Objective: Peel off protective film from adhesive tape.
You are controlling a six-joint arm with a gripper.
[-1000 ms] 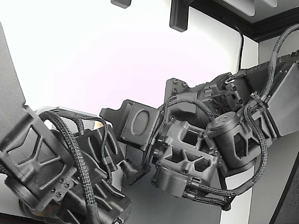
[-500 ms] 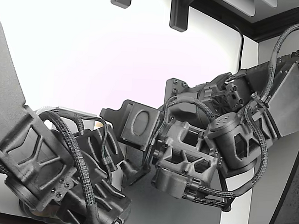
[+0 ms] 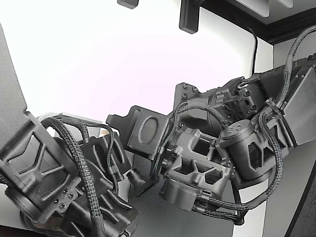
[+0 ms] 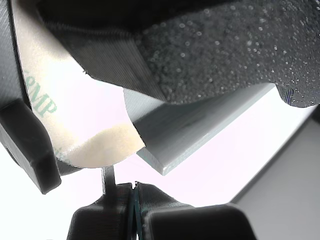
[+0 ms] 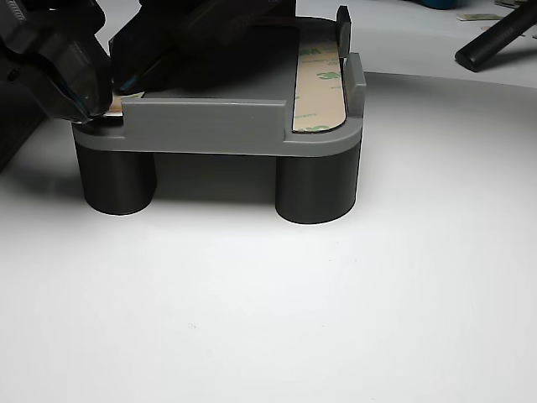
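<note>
Wrist view right up close: a cream protective film with green lettering curls away from a grey plate, its rounded end lifted and free; a grainy black pad of the claw presses over the plate; whether the claw is closed on the film, I cannot tell. Other view: a grey fixture on two dark round legs stands on the white worktop; a tan tape strip with green print lies in its right-hand channel.
</note>
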